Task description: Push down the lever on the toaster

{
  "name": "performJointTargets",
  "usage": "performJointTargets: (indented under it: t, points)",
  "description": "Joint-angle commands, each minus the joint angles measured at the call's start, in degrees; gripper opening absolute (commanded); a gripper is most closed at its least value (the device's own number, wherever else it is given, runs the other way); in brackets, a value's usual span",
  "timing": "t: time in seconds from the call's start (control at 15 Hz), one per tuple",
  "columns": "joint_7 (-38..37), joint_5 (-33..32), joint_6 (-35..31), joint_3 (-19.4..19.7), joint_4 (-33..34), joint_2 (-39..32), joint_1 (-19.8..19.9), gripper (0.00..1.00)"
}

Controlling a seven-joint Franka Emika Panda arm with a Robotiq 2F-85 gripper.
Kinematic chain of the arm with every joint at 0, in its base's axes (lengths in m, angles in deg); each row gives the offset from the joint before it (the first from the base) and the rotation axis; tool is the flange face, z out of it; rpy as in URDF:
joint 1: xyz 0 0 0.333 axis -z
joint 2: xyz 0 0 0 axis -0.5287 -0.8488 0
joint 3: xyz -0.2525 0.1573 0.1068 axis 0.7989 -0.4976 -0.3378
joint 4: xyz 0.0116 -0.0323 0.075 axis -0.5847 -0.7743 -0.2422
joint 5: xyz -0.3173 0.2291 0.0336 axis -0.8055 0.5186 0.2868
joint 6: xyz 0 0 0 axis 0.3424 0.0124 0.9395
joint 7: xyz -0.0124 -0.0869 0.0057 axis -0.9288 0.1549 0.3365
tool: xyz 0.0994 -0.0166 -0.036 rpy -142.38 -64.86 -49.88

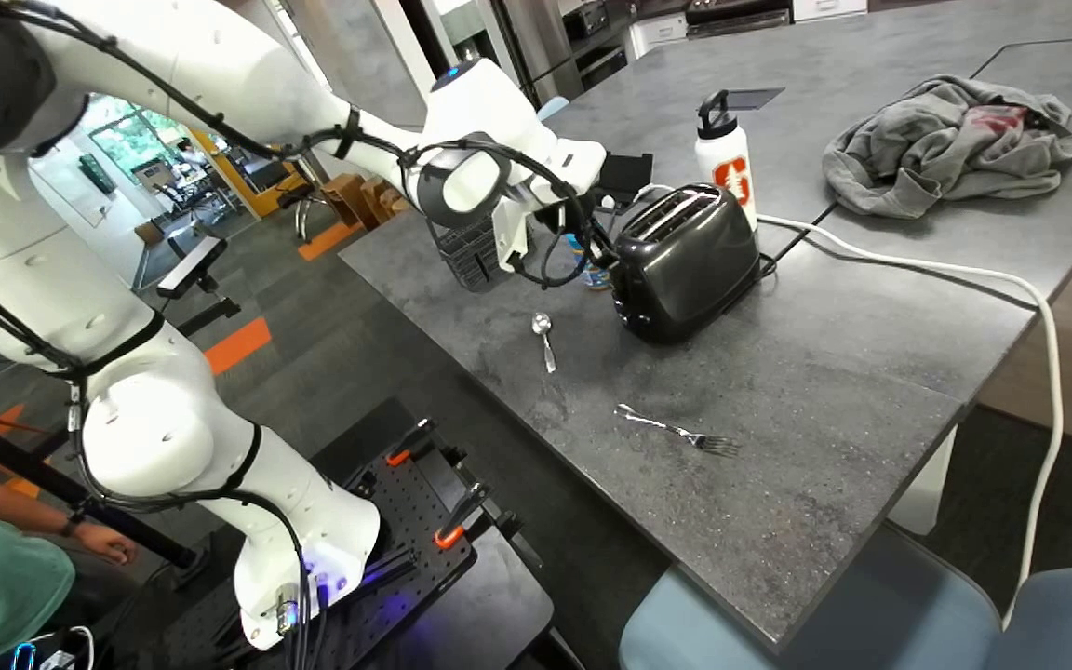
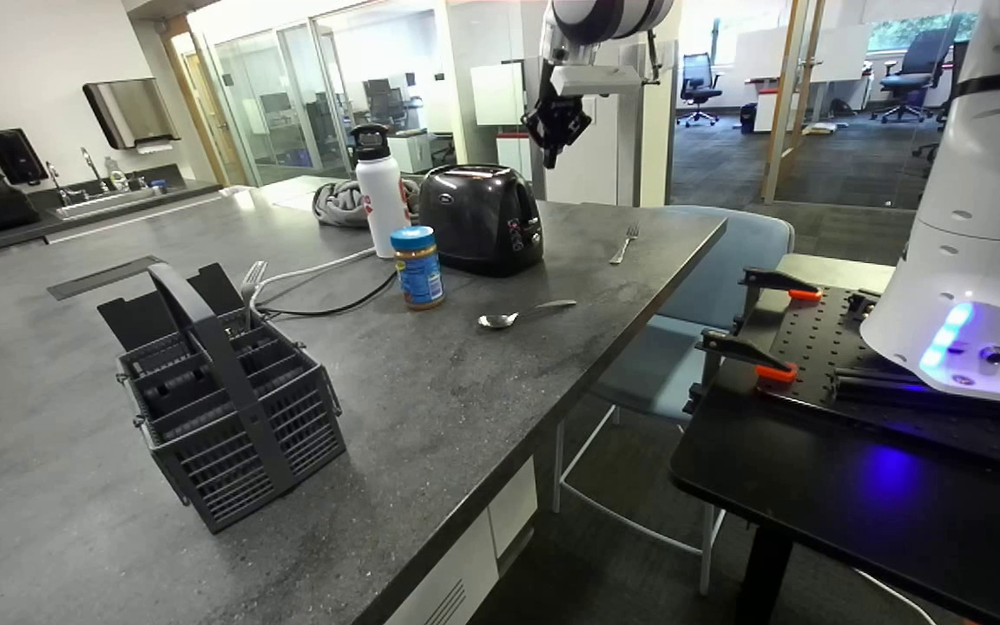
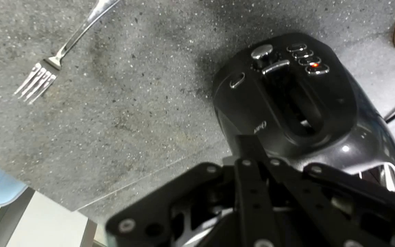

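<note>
The glossy black toaster (image 2: 476, 217) stands on the grey counter and also shows in an exterior view (image 1: 685, 261). The wrist view shows its end face (image 3: 245, 103) from above. The lever (image 3: 275, 67), a small dark tab with a chrome edge, sits at the bottom end of its channel, next to the round knob (image 3: 262, 51). A red light glows on the button column. My gripper (image 3: 249, 140) is shut and empty. In an exterior view the gripper (image 2: 549, 162) hangs just beyond the toaster's end face, near its top, apart from the lever.
A white bottle (image 2: 384, 204) and a peanut butter jar (image 2: 417, 269) stand close to the toaster. A spoon (image 1: 542, 337) and a fork (image 1: 680, 430) lie on the counter. A black mesh basket (image 2: 235, 425) stands farther off. A white cord (image 1: 945, 265) and grey cloth (image 1: 945, 149) lie behind.
</note>
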Motion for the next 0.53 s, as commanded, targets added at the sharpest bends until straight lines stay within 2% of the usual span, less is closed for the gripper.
performJointTargets:
  t: [0.0, 0.27, 0.47]
  points:
    - [6.76, 3.22, 1.31, -1.98, -5.67, 10.47, 2.63, 0.00]
    - [18.37, 10.23, 6.60, -1.96, -6.87, 16.21, 2.01, 0.00]
    - [21.93, 11.41, 9.95, -1.78, -7.00, 18.53, 2.16, 0.00]
